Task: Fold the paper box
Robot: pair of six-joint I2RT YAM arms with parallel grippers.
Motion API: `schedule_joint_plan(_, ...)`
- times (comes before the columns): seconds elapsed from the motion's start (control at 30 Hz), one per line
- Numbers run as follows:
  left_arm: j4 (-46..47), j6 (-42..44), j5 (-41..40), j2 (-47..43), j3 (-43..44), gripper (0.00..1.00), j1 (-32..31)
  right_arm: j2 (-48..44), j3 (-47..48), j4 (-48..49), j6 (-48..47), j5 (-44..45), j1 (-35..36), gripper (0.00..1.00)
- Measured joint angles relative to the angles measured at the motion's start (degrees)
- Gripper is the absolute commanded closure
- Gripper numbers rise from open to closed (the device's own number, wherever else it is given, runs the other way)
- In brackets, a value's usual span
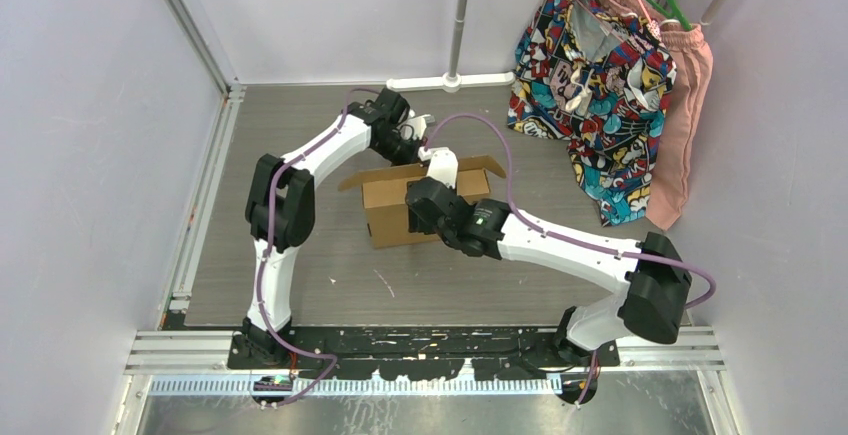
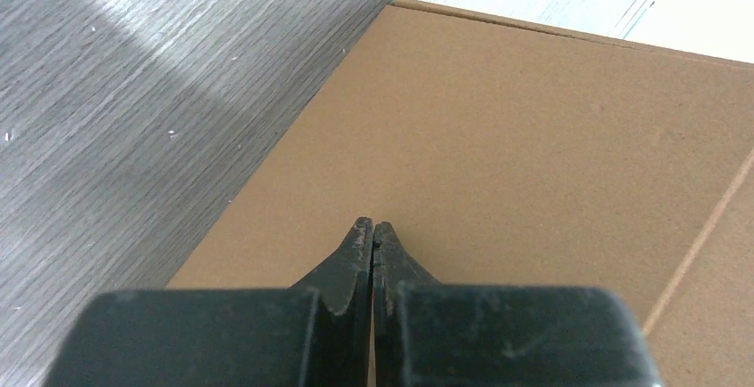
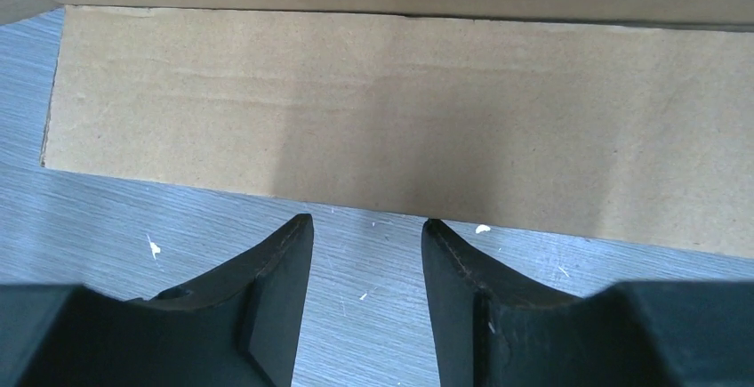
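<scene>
Although the paper box (image 1: 395, 210) already stands as a partly raised shell on the desk (image 1: 290, 145), the folding looks well short of finished. Its near wall is up and meets the desk squarely, and the box has a shallow rectangular body. Two flaps splay outward from the far corners of the box, and the top is open.

On the far side of the box, the left fingers (image 2: 360, 245) are clenched tight together with nothing between them. Their tips lie over a flat brown panel close to its edge. Whether they press on the cardboard or hover just above it cannot be told.

On the near side of the box, the right fingers (image 3: 286, 258) are spread apart and empty. They point at the foot of the near wall, with a strip of bare desk showing between their tips and the cardboard.

By my reading, the raising of the walls is largely done. What remains is to bring the splayed flaps inward, tuck them, and close the top panel over the box. No tabs or slots can be made out from these views.
</scene>
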Motion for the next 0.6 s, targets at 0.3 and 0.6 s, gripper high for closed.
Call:
schedule_joint_plan(0.3, -0.79, -0.07, -0.42, 0.00, 0.20, 1.00, 0.11, -0.33, -0.33, -0.07, -0.31, 0.85, 2.54, 0.45)
schedule_joint_plan(0.6, -1.01, -0.09, -0.42, 0.00, 0.83, 1.00, 1.01, -0.74, -0.35, -0.13, -0.74, 1.03, 3.89, 0.42)
